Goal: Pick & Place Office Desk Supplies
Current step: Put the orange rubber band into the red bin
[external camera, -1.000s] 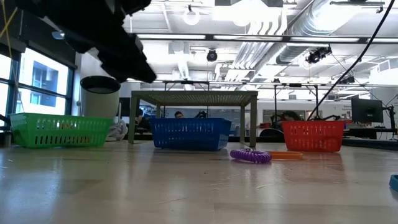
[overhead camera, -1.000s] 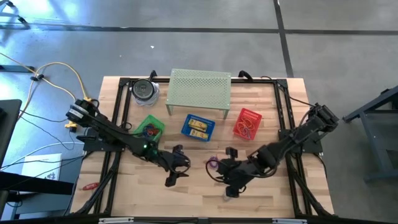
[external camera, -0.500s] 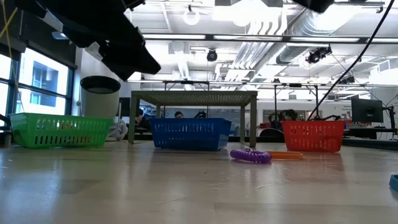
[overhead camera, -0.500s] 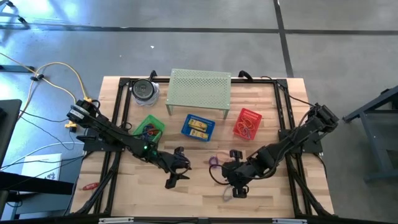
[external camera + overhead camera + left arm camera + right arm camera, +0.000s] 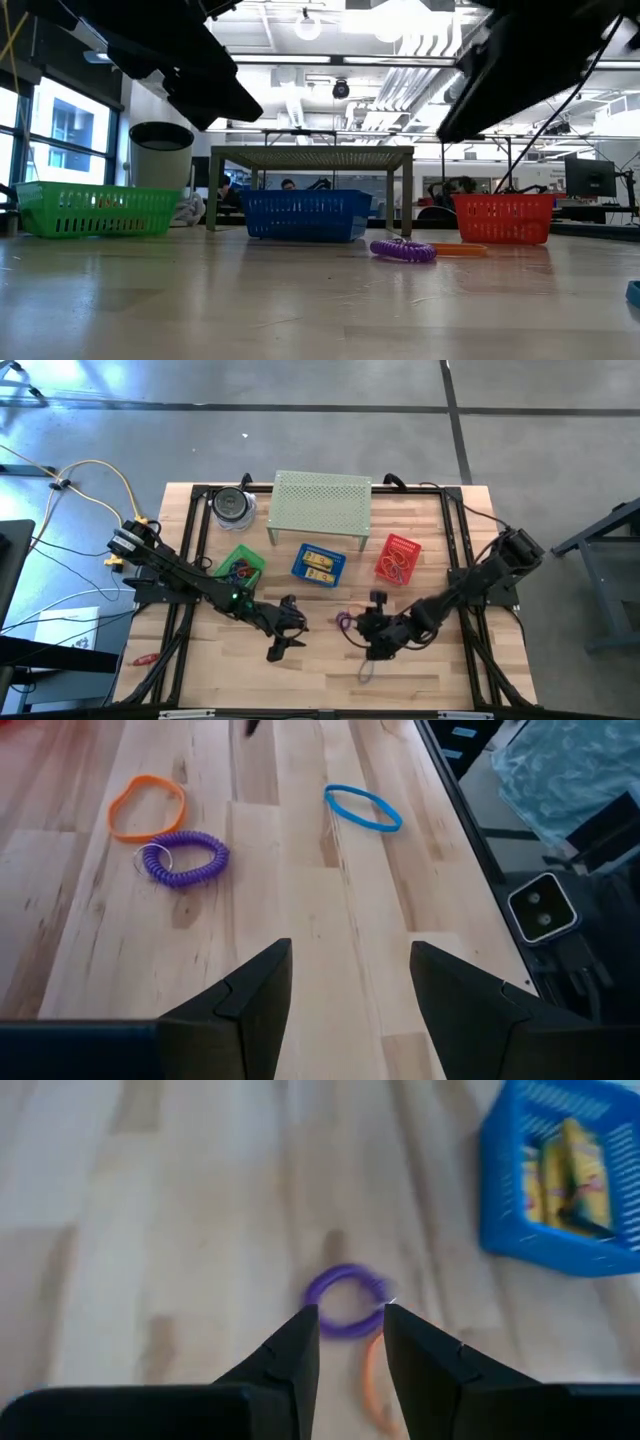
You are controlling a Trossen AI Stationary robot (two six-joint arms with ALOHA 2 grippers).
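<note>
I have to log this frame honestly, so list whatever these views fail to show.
- Green basket contents: high view, too small to name; low view, its mesh wall hides them.
- Red basket loops: high view, too small to count.
- Orange band: right wrist view, partly behind a finger of the right hand and blurred.
- Blue band: low view, cut off by the picture's right edge.

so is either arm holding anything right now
No, nothing is held. The left end effector is open over bare table, and the right end effector is open above the purple coil, not touching it.
</note>
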